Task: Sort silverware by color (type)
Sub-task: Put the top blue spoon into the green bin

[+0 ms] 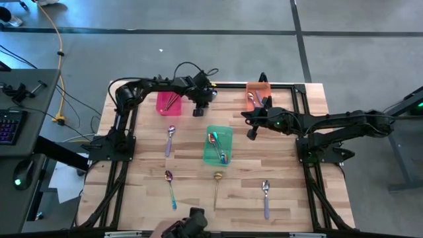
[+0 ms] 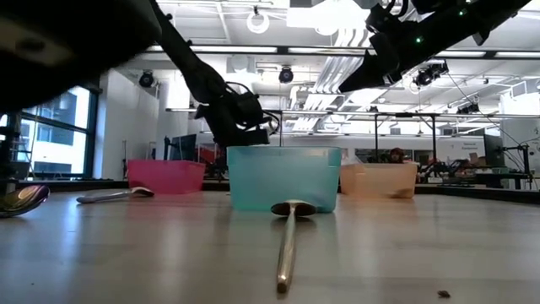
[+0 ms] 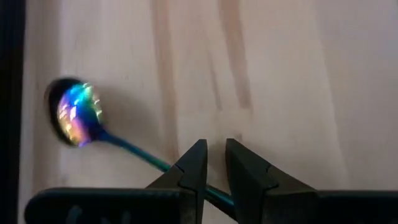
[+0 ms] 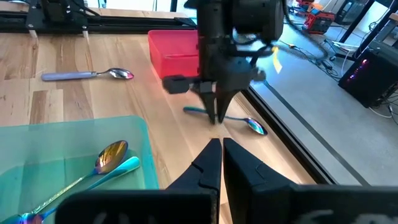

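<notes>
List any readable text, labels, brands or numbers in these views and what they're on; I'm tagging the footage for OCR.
None can be read.
Pink bin, green bin, orange bin: no labels show.
Spoons, such as the gold one: no markings show.
Keyboard beside the table: keys too small to read.
Room behind in the low view: any signs too blurred to read.
</notes>
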